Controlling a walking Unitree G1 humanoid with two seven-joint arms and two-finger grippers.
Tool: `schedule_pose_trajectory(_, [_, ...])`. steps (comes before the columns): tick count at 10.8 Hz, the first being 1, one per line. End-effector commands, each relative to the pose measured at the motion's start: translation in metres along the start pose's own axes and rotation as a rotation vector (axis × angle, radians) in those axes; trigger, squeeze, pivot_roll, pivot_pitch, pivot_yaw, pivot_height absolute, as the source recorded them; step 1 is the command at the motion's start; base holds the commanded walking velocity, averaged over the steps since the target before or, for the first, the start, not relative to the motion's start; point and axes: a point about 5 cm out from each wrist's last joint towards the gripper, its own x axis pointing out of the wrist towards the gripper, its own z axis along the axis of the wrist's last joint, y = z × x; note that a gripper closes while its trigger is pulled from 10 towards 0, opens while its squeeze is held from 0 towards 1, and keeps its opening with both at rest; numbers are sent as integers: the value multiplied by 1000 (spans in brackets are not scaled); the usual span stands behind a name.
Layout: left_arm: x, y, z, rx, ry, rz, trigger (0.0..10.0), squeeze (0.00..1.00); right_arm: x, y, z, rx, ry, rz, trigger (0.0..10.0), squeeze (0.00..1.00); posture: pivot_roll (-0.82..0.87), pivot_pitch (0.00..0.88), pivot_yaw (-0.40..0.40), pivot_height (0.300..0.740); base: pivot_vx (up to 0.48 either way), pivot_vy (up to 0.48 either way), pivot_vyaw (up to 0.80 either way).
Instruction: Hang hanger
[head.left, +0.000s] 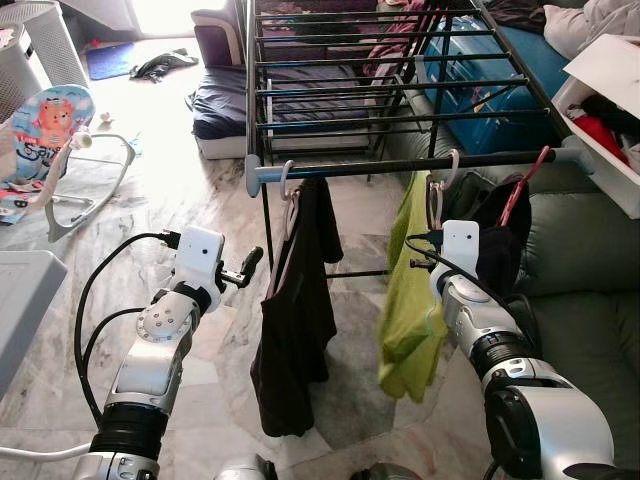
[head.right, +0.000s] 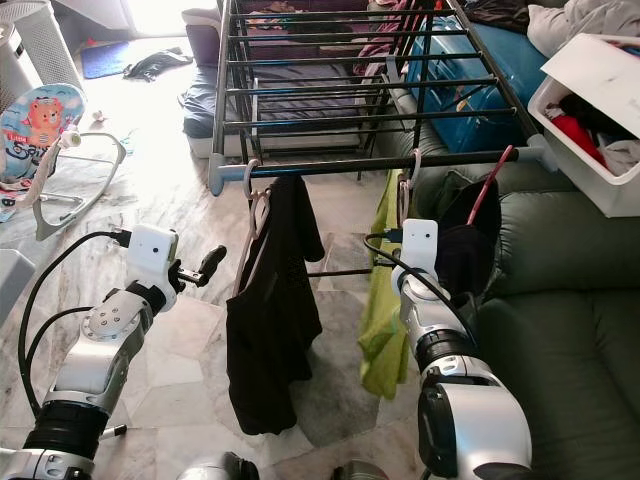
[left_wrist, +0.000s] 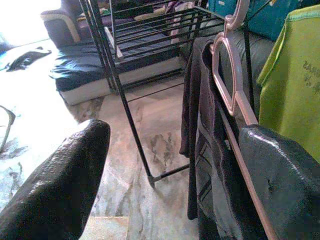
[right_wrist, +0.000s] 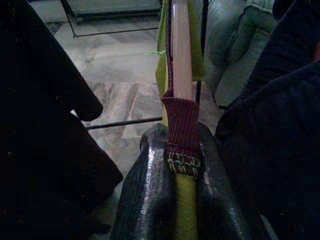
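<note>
A lime green shirt (head.left: 405, 300) hangs on a pink hanger (right_wrist: 181, 60) whose hook (head.left: 451, 166) sits over the front bar (head.left: 380, 167) of a black drying rack. My right gripper (right_wrist: 182, 165) is shut on that hanger at the shirt's maroon collar, just below the bar. Left of it, a black garment (head.left: 295, 320) hangs on another pink hanger (left_wrist: 225, 75) from the same bar. My left gripper (head.left: 250, 265) is open, level with that garment's shoulder and just to its left. A red hanger (head.left: 520, 190) with dark clothing hangs at the right.
A green sofa (head.left: 580, 280) stands close on the right, with a white bin (head.left: 610, 110) of clothes above it. A blue suitcase (head.left: 470, 70) and a low mattress (head.left: 220, 110) lie behind the rack. A baby bouncer (head.left: 50, 140) sits on the marble floor at the left.
</note>
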Motion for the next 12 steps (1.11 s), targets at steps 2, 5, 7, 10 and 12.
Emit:
schedule_pose_trajectory(2, [-1, -2, -2, 12, 15, -6, 10000, 0, 0, 0, 4, -36, -29, 2, 0, 0, -10, 0, 8, 740, 0, 0, 0])
schedule_pose_trajectory(5, [-1, -1, -2, 12, 20, -4, 10000, 0, 0, 1, 4, -36, -30, 20, 4980, 0, -10, 0, 8, 740, 0, 0, 0])
schedule_pose_trajectory(7, [-2, -2, -3, 6, 28, -8, 10000, 0, -1, -3, 3, -28, -34, 25, 10000, 1000, -12, 0, 8, 740, 0, 0, 0])
schedule_pose_trajectory(10, [-4, 3, 0, -6, 15, -4, 10000, 0, -1, -8, 7, -66, -66, 14, 10000, 1000, -12, 0, 9, 740, 0, 0, 0])
schedule_pose_trajectory(12, [-10, 7, 1, 10, 18, 3, 10000, 0, -1, -17, 14, -76, -82, -1, 10000, 1000, -3, 0, 12, 740, 0, 0, 0])
